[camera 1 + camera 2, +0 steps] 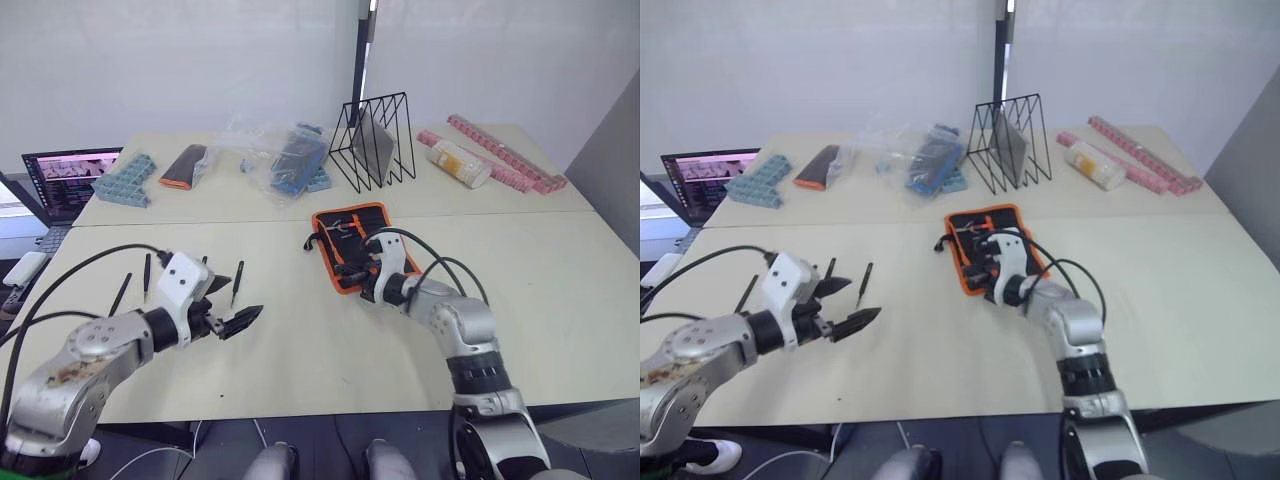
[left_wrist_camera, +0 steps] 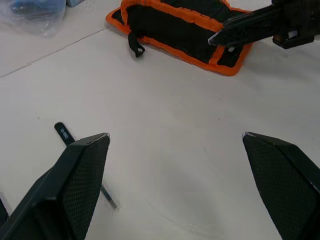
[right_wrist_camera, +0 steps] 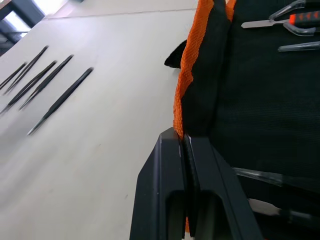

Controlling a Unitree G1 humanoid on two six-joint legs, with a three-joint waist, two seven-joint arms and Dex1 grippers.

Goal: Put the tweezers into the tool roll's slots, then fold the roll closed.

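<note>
At the far left edge a laptop (image 1: 62,180) sits open beside a stack of blue blocks (image 1: 125,182). In front of them the tweezers (image 3: 59,100) lie loose on the tabletop (image 1: 300,350), slim and black, roughly side by side, none of them in the slots yet as far as the views tell. The left gripper (image 1: 232,322) hovers just beside them, its jaws released and spread wide, holding nothing; in the left wrist view one tweezer sits right at its fingertips (image 2: 87,155).

Toward the middle, the tool roll (image 1: 350,240) lies opened flat, orange edging up, with a few silvery tools already tucked inside. The right gripper (image 3: 186,165) is at the roll's near edge, jaws clenched on the orange border.

Behind stand a black wire rack (image 1: 373,140) and, at the right, a pink strip of blocks (image 1: 505,150).

Risks, as I judge them: the tweezers are thin and flat against the tabletop, so the left jaws may slide over one or nudge its neighbours out of line. If the right arm tugs the pinched edge, the roll could drag or fold early, covering the slots or spilling the tools inside.
</note>
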